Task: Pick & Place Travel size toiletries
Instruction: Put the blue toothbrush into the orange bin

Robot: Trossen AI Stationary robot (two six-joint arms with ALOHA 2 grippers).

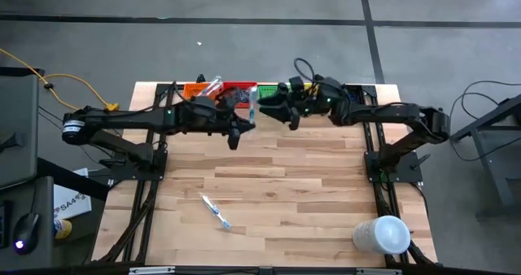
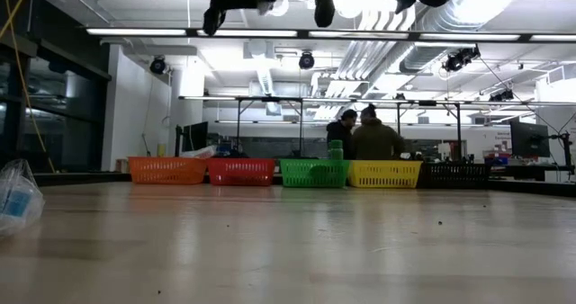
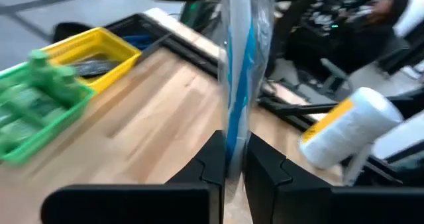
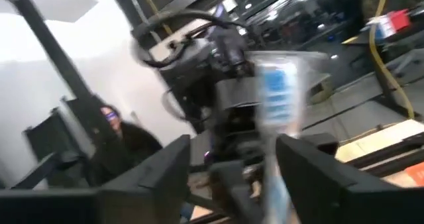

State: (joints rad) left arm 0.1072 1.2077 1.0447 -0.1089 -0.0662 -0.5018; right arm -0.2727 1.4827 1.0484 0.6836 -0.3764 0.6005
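Worktop's far edge: my left gripper pinches the light, crinkly, slippery wrapped toothbrush low; right gripper spread.

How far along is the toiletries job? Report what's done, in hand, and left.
Done: green bottles already sit in the green bin.
In hand: the left gripper is shut on a clear-wrapped toothbrush, raised near the bins; the right gripper stands open just beside the same brush.
Left: binning that brush, then the second toothbrush lying on the table.
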